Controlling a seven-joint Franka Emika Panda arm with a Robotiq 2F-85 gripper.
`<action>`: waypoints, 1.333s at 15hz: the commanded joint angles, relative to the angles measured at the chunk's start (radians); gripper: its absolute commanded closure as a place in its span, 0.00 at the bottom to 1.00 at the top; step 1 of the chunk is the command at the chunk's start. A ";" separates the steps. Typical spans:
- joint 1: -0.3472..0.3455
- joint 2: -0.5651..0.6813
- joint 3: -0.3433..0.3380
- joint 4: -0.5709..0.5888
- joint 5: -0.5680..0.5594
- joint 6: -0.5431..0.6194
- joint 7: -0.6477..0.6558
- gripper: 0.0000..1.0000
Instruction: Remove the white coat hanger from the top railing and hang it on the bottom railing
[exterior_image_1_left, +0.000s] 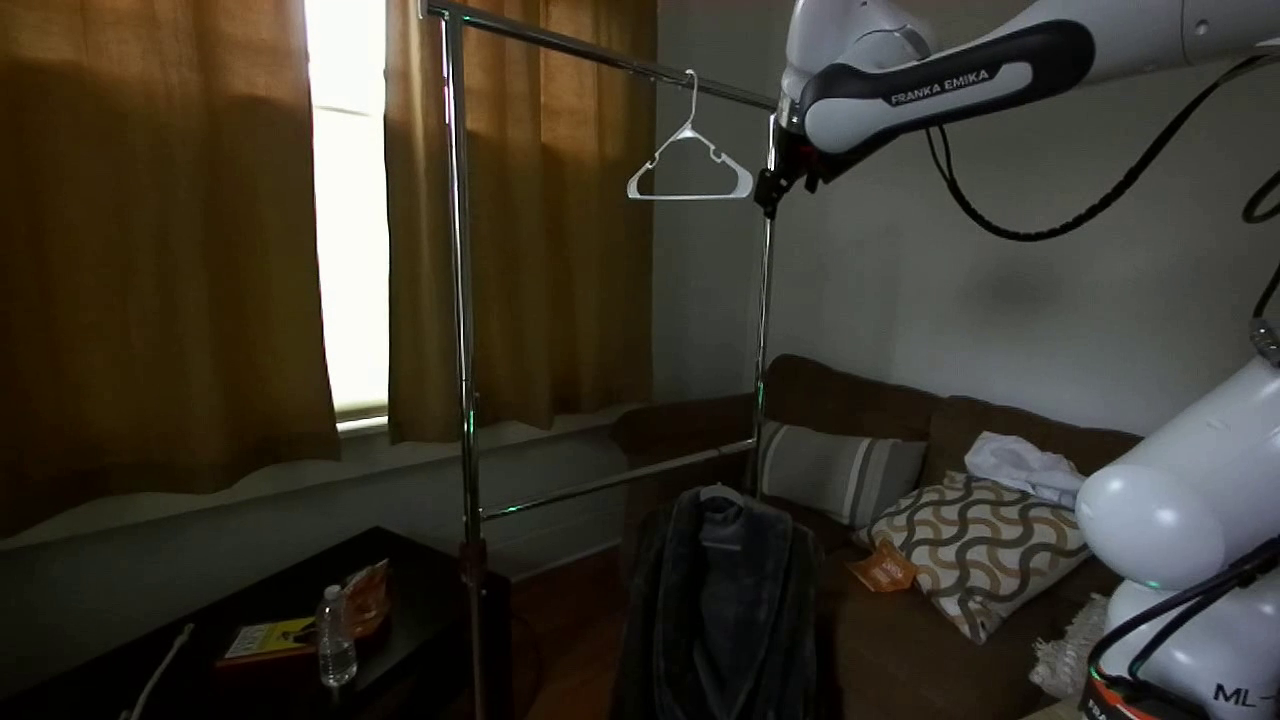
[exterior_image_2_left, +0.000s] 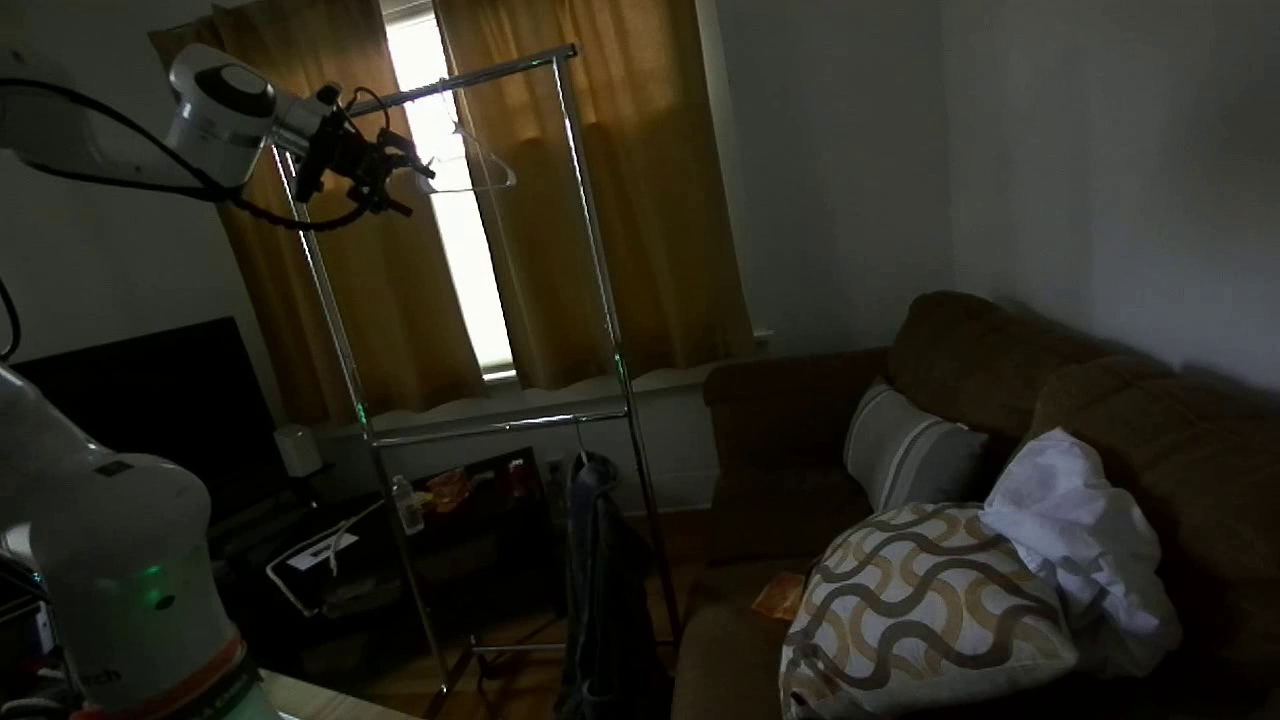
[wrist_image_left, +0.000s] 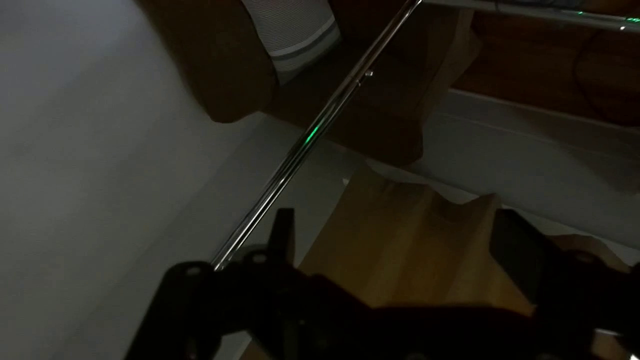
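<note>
The white coat hanger (exterior_image_1_left: 690, 197) hangs by its hook from the top railing (exterior_image_1_left: 600, 52) of the metal rack. It also shows as a thin outline in an exterior view (exterior_image_2_left: 475, 188). The bottom railing (exterior_image_1_left: 610, 478) crosses the rack at mid-height; it shows in an exterior view (exterior_image_2_left: 500, 427) and at the top right of the wrist view (wrist_image_left: 540, 10). My black gripper (exterior_image_1_left: 768, 190) is beside one lower end of the hanger, below the top railing. In the wrist view the jaws (wrist_image_left: 395, 225) are wide apart with only curtain seen between them. The hanger does not show in the wrist view.
A dark jacket (exterior_image_2_left: 605, 560) hangs on the bottom railing. A rack upright (exterior_image_1_left: 764, 300) stands close to the gripper. Brown curtains (exterior_image_1_left: 560, 250) are behind the rack. A sofa (exterior_image_2_left: 800, 420) with pillows and a low dark table (exterior_image_1_left: 400, 620) with a bottle are nearby.
</note>
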 joint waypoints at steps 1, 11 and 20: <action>0.010 0.002 -0.005 0.006 -0.005 -0.007 0.003 0.00; -0.074 0.067 0.045 0.085 -0.084 0.336 0.302 0.00; -0.221 0.213 0.100 0.202 -0.359 0.630 0.586 0.00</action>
